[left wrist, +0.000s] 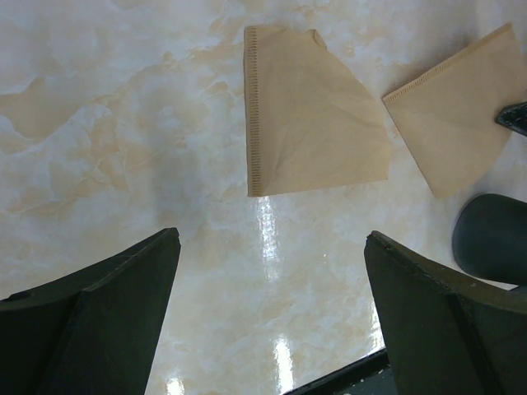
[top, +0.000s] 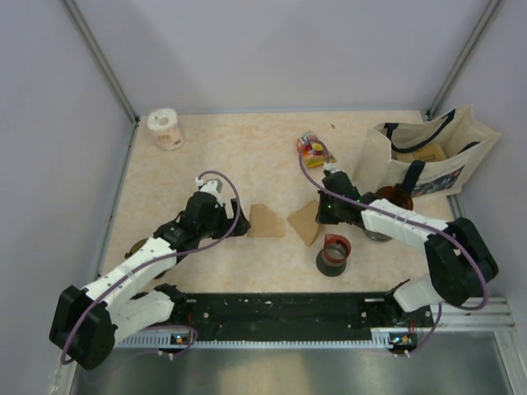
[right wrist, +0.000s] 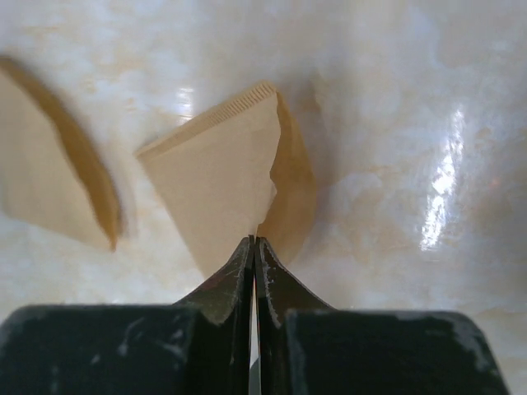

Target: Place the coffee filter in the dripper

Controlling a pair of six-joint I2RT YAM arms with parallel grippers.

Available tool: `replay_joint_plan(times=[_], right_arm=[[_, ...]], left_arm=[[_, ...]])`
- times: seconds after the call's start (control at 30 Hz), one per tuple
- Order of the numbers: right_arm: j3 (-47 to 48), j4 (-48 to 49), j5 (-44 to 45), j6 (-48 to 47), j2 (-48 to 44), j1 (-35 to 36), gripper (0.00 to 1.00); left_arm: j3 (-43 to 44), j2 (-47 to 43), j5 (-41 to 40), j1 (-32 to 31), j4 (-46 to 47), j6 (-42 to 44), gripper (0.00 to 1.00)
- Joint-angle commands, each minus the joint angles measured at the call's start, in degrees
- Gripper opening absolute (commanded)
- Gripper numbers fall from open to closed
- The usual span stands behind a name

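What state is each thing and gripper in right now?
Left gripper: open, empty.
Right gripper: shut on right filter.
Right filter: pinched at its edge.
Left filter: flat on table, free.
Dripper: upright, not held.
Black cup: upright, not held.

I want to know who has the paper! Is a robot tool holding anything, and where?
Yes. The right tool is shut on one coffee filter, pinching the edge away from its crimped seam. The left tool is open and holds nothing.
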Motion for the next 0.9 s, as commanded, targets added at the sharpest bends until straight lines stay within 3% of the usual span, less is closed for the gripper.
replay_joint_plan(times=[0.0, 0.27, 0.4, 0.57, 0.7, 0.87], right_arm=[[-1.0, 7.8, -9.8, -12.5, -8.8, -0.1, 0.00], [-1.1, 8.2, -15.9, -36.7, -18.5, 9.0, 0.00], [-1.4, 9.6, -18.6, -38.7, -22.9, 9.6, 0.00], [-1.8, 8.6, -24.5, -41.3, -25.4, 10.0, 0.00], [-3.4, 5.2, -25.1, -57.4, -28.1, 14.2, 0.00], [-5.0, 2.0, -32.8, -71.7, -31.1, 15.9, 0.00]], left_arm=[[1.5, -0.8, 2.7, 0.3, 1.8, -0.2, 0.99], [3.7, -2.3, 15.4, 0.2, 4.3, 2.6, 0.99], [2.6, -4.0, 20.5, 0.2, 6.9, 2.6, 0.99], [4.0, -5.5, 20.6, 0.2, 7.1, -0.8, 0.99], [8.4, -6.5, 20.7, 0.2, 2.9, -1.4, 0.99], [11.5, -7.9, 14.8, 0.2, 0.1, -0.8, 0.99]])
